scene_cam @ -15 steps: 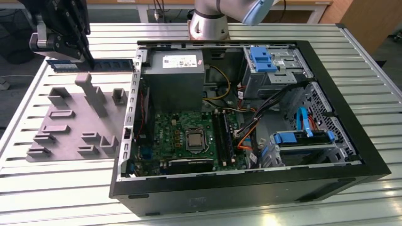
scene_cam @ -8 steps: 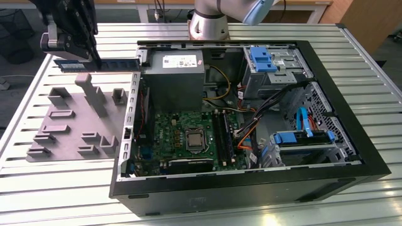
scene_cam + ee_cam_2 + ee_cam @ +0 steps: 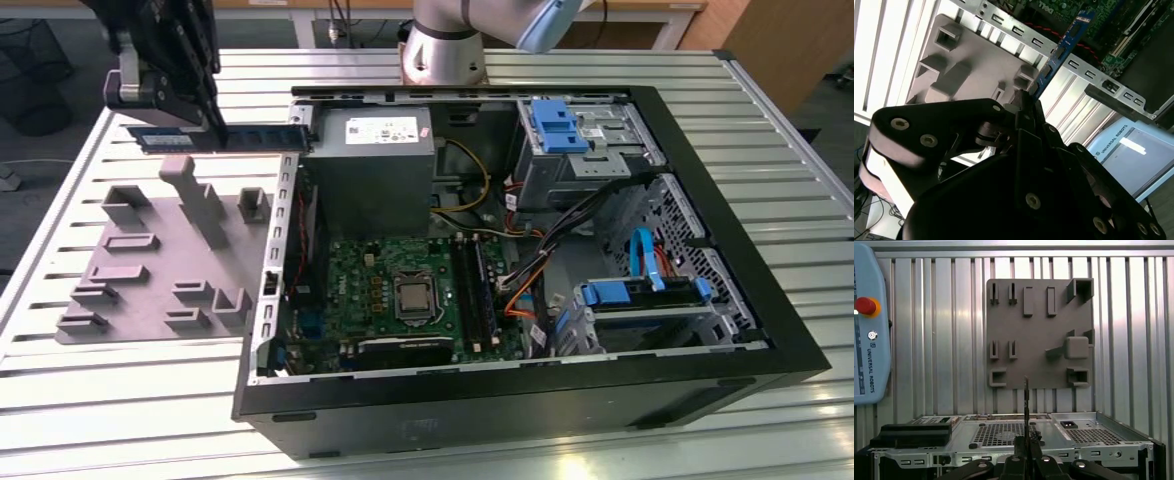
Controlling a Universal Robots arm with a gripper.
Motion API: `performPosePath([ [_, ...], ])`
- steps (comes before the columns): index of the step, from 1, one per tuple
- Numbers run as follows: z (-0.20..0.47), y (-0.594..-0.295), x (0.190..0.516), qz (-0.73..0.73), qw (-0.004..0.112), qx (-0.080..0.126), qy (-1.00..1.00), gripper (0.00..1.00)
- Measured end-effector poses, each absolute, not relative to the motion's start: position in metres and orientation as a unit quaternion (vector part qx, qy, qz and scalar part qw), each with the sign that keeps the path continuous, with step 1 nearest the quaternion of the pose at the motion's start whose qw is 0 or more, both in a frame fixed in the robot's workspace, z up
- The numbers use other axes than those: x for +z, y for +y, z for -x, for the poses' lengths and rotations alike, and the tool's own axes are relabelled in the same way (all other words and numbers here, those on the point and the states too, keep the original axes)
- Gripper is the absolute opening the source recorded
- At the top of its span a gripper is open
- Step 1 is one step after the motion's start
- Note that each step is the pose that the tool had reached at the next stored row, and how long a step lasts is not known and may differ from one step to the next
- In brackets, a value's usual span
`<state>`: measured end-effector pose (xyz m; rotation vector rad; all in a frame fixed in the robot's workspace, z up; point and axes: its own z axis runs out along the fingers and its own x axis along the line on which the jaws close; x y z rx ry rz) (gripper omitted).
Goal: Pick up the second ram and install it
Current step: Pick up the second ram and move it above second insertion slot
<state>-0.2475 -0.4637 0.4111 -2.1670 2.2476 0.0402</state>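
Grip: the gripper (image 3: 1027, 99) has its jaws drawn narrow and clamped on the flat faces of the second ram (image 3: 1064, 45). The stick juts out past them in the second wrist view and shows edge-on in the first wrist view.
Where it is: in the exterior view we see the stick held level in the air, above the far end of the grey fixture plate (image 3: 147, 270). It sits just beside the wall of the computer case (image 3: 534, 405) on the exterior view's left. As far as we can tell, it touches neither the plate nor the bench (image 3: 80, 400).
Handling: we judge it light and stiff but card-thin, so it should not be bent or twisted. Its chips and contact edge look fragile.
Where to hold: we reckon the broad faces serve best, away from the contact edge. The present hold sits at about the middle.
Slip: the faces look smooth, so we think an off-centre pinch could let the stick pivot.
Farther off: inside the case the motherboard (image 3: 387, 290) lies flat, and its long dark memory slots (image 3: 470, 285) are well apart from the stick. We cannot tell whether any slot is filled.
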Motion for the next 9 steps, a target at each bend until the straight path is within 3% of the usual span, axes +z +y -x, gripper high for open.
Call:
performPosePath([
  [9,0.2378,-0.4637,0.4111,0.694,0.010,0.013,0.720,0.14],
])
